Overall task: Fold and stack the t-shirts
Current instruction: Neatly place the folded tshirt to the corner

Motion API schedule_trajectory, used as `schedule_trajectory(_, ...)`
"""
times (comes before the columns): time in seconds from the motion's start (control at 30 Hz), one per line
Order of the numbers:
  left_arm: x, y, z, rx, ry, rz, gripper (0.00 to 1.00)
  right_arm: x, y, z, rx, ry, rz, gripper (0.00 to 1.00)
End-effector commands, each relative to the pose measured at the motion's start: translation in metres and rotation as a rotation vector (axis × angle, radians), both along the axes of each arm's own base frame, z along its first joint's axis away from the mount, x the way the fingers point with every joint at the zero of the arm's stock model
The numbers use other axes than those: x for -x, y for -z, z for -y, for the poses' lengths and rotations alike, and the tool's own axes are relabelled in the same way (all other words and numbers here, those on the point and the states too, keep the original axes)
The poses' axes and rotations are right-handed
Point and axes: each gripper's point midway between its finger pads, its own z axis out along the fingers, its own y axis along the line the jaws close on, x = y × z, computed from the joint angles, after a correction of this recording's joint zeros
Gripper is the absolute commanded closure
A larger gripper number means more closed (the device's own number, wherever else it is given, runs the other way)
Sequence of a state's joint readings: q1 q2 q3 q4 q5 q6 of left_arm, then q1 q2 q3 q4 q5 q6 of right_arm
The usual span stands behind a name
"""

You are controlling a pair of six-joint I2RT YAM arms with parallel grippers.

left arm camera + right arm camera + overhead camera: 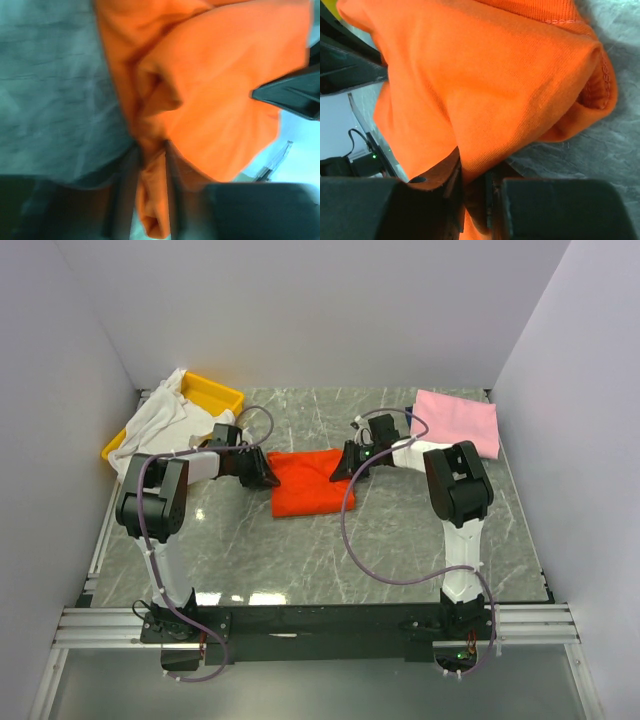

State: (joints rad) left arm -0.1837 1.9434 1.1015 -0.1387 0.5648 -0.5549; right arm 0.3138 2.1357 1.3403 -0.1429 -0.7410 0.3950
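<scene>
Orange-red t-shirt [308, 480], a soft matte knit with a stitched hem, lies folded into a rumpled rectangle in the middle of the grey marbled table [300, 560], long axis running left to right. The left gripper [262, 472] pinches bunched cloth at its left edge; the right gripper [345, 465] clamps the right edge

A lab test cell (white walls [300, 310], aluminium rails [320, 624], marbled table [300, 555]).

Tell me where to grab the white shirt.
Probably the white shirt's heaped folds where they spill over the tray's near rim, coming from above on the open table side. The cloth is crumpled and raised there, so fingers can close round a fold.
</scene>
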Motion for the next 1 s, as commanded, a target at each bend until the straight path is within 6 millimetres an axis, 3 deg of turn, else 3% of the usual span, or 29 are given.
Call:
schedule_trajectory(0.0,0.004,0.016,-0.007,-0.079,-0.018,-0.036,0.63,-0.004,-0.006,0.005,0.080,0.010,0.025,0.98)
schedule_trajectory(0.07,-0.002,0.006,-0.007,-0.079,-0.020,-0.014,0.54,-0.010,-0.017,0.011,0.124,0.015,0.054,1.00)
schedule_trajectory(0.27,-0.011,-0.016,-0.006,-0.078,-0.011,0.024,0.47,-0.024,-0.045,0.035,0.217,0.012,0.101,1.00)
schedule_trajectory(0.33,-0.012,-0.017,-0.006,-0.078,-0.009,0.027,0.46,-0.034,-0.055,0.045,0.261,0.023,0.128,1.00)
schedule_trajectory(0.6,-0.006,-0.011,-0.006,-0.071,0.002,0.018,0.46,-0.042,-0.068,0.097,0.507,0.027,0.143,1.00)
schedule_trajectory(0.87,-0.003,-0.029,-0.005,-0.052,0.026,0.079,0.47,-0.050,-0.084,0.152,0.739,0.104,0.160,1.00)
schedule_trajectory(0.97,-0.003,-0.032,-0.005,-0.050,0.027,0.087,0.47,-0.052,-0.092,0.163,0.793,0.120,0.169,1.00)
